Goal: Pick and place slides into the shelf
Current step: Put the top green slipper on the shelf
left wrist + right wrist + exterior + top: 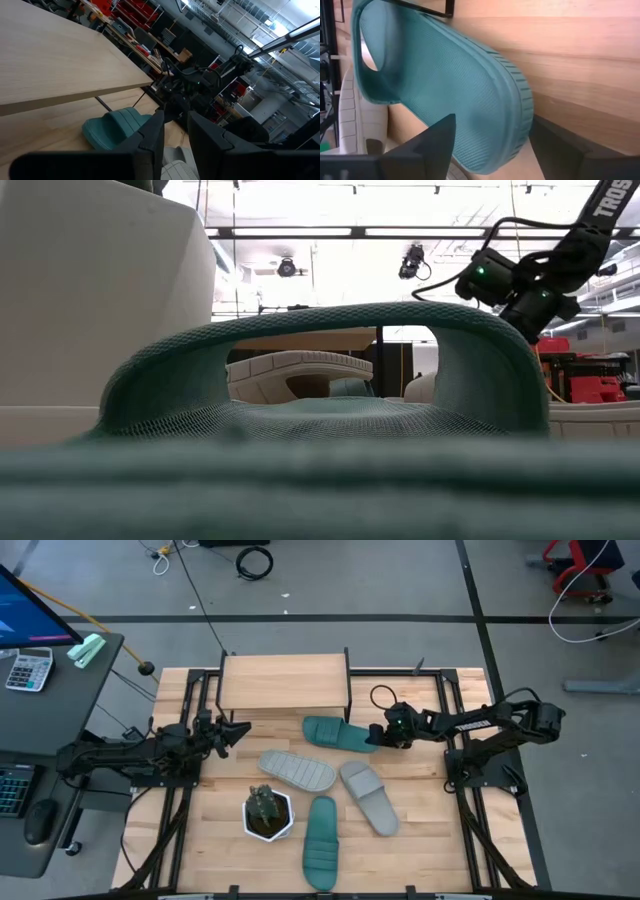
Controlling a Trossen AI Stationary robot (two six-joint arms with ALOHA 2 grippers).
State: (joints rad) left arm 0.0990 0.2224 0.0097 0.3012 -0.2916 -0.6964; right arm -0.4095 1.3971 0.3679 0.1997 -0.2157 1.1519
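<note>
The right tool, jaws apart, is set astride a teal slide's heel (nothing clamped yet); closing is needed, then lifting toward the shelf.

The left tool waits, jaws narrowly apart.

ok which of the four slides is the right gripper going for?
The teal slide just in front of the shelf. The right gripper straddles its end, jaws either side; the other teal one and both grey slides lie nearer the front, untouched.
</note>
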